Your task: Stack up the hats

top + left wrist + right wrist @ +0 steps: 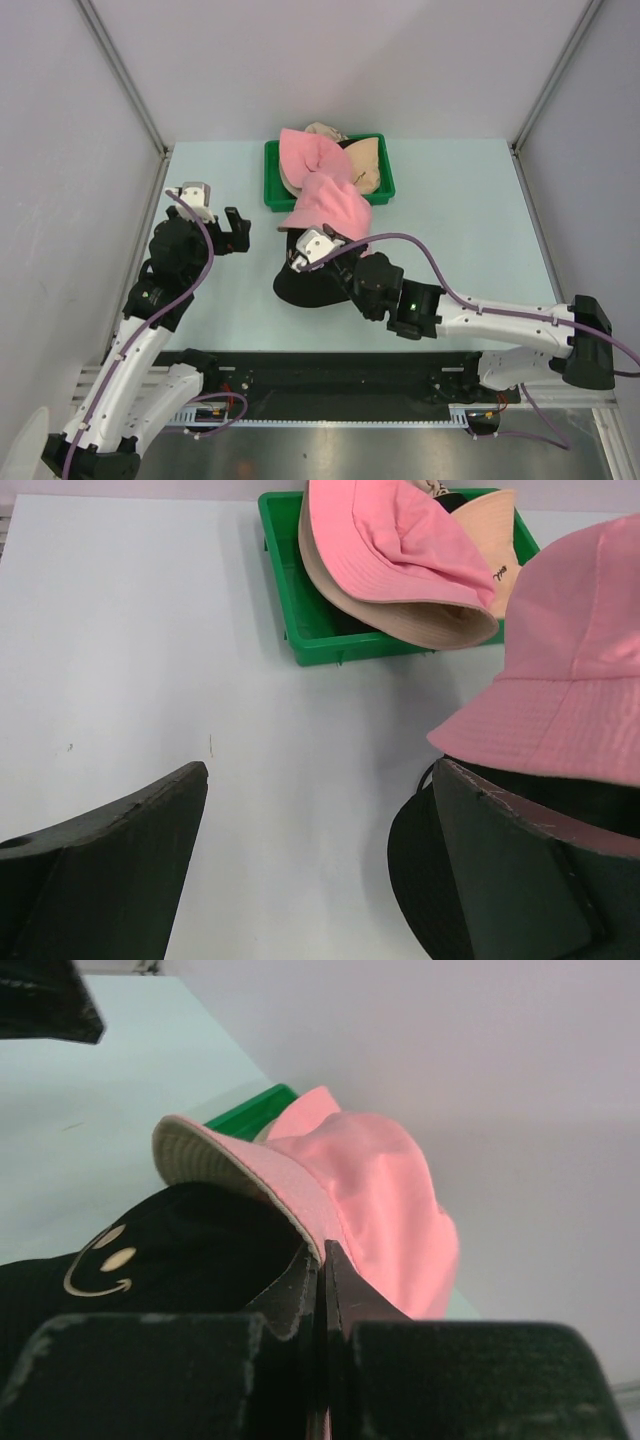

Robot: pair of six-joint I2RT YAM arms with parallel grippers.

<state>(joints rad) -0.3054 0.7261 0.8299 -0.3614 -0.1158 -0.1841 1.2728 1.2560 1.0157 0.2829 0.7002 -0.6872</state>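
My right gripper (322,1250) is shut on the brim of a pink hat (330,205) with a beige underside, holding it tilted over a black hat (300,288). The black hat (180,1250) lies on the table and bears a smiley mark. Its far part sits under the pink hat (370,1190). Another pink hat (305,160) and a beige hat (365,160) lie in the green tray (272,195). My left gripper (320,770) stands open and empty over bare table, left of the black hat (420,870). In that left wrist view the held pink hat (575,660) hangs at the right.
The green tray (275,570) sits at the table's far middle. Grey walls close in the back and both sides. Bare table lies left of the tray and to the right of the hats. My right arm (480,320) stretches across the near right.
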